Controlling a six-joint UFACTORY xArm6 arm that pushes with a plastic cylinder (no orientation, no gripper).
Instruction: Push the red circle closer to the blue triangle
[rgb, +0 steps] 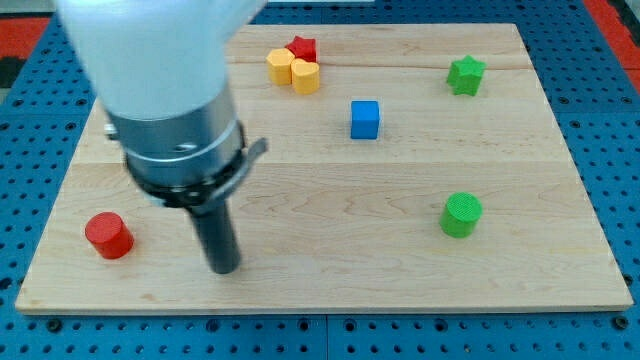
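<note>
The red circle (108, 235) lies near the board's lower left corner. My tip (225, 268) rests on the board to the right of the red circle, a clear gap between them. No blue triangle shows; the arm's body covers the board's upper left, so it may be hidden there. A blue cube (365, 119) sits at the upper middle.
A red star (303, 47) and two yellow blocks (293, 70) cluster at the top middle. A green star (465, 75) is at the upper right. A green circle (461, 215) is at the lower right. The wooden board (560, 280) ends close below my tip.
</note>
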